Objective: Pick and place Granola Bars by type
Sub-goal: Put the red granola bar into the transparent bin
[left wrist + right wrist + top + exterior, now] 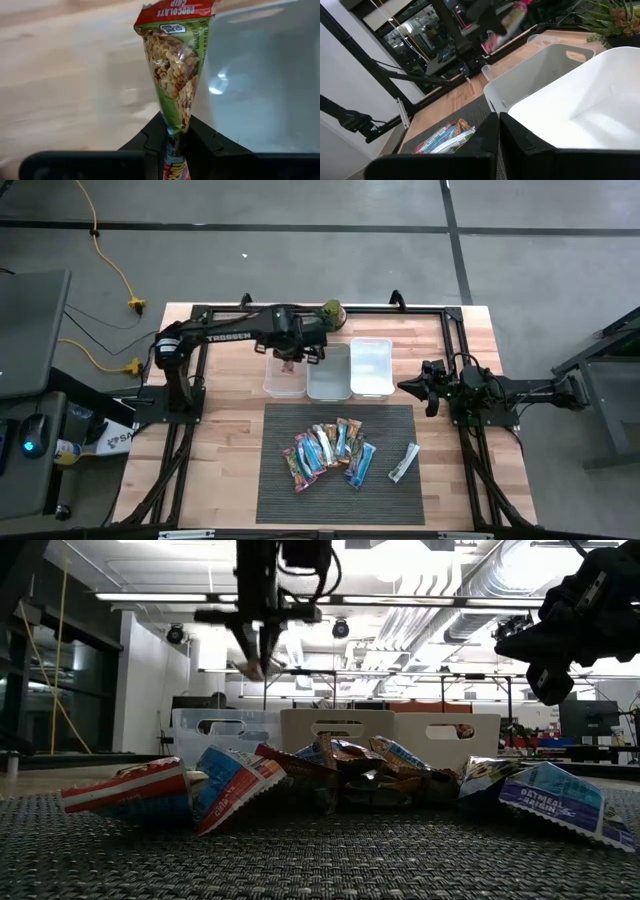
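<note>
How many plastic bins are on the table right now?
3, side by side in a row at the far edge of the dark mat: the left bin under the left arm, the middle bin, and the right bin. None appears hidden.

Even, soft overhead light fills the high view, the bench (pixel 230 480) casting few shadows. Ceiling strips (pixel 400 600) glare across the top of the low view, leaving the arms silhouetted. The left wrist view's background is blurred, with a bright glint at right; the held bar (pixel 175 70) stays sharp.
</note>
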You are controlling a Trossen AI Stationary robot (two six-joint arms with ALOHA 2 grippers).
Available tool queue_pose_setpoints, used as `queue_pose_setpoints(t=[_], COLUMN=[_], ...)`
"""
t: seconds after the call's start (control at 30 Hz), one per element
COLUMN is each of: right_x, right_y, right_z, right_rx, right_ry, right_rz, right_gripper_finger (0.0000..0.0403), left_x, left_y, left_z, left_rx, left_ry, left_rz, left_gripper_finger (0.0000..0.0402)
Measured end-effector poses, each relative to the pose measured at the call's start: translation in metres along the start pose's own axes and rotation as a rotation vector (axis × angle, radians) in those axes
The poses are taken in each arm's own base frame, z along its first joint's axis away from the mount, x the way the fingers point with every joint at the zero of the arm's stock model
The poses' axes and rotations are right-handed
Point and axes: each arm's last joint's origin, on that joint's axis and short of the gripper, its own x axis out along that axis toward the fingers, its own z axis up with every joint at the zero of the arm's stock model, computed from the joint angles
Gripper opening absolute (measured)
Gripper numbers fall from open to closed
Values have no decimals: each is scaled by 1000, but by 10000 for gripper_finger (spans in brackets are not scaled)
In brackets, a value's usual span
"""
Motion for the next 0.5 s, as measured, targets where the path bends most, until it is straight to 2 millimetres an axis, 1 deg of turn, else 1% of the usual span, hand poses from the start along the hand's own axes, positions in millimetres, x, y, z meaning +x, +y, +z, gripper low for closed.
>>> queue_pose_setpoints(t=[0.07,0.2,0.27,0.37,0.5], right_x=[0,0,0,0,0], right_y=[0,0,0,0,0], right_z=[0,0,0,0,0], right_rx=[0,0,0,0,0], right_ry=[0,0,1,1,3], right_rz=[0,1,0,0,-1], right_gripper_finger=[0,0,0,0,0], left_x=[12,42,54,67,80], left_y=[4,19,25,29,31], left_z=[-3,-12,-15,-16,-13], left_rx=[-12,-39,-47,-61,-90], left_ry=[14,80,116,140,120], left_rz=[-50,-32,-20,-32,-79], left_gripper_finger=[50,50,50,50,50])
